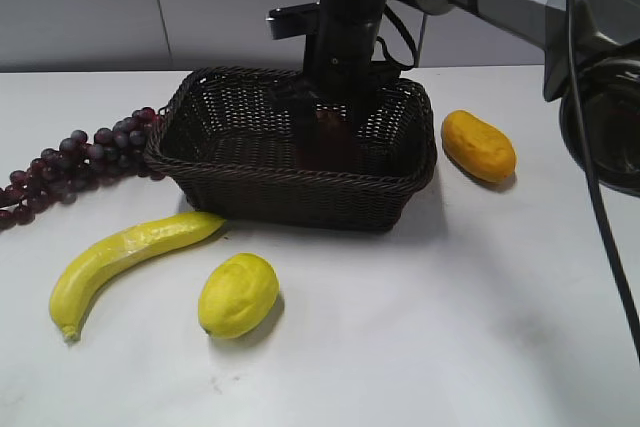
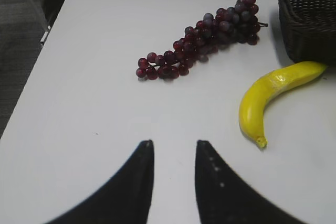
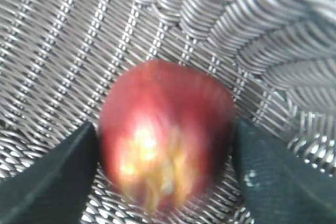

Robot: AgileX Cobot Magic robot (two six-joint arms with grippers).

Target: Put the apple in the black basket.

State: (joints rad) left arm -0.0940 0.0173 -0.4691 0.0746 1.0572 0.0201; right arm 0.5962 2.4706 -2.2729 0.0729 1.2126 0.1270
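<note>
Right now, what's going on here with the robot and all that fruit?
The right gripper is down inside the basket, with the apple between its fingers over the woven bottom. Whether it has let go is unclear. The left gripper hangs open over the table, near the grapes and banana.

The apple (image 3: 165, 150) is blurred, its bottom cut off; basket wall (image 1: 290, 192) hides the right gripper's fingertips

White table (image 1: 450, 347), grey wall (image 1: 80, 7) (panelled).
</note>
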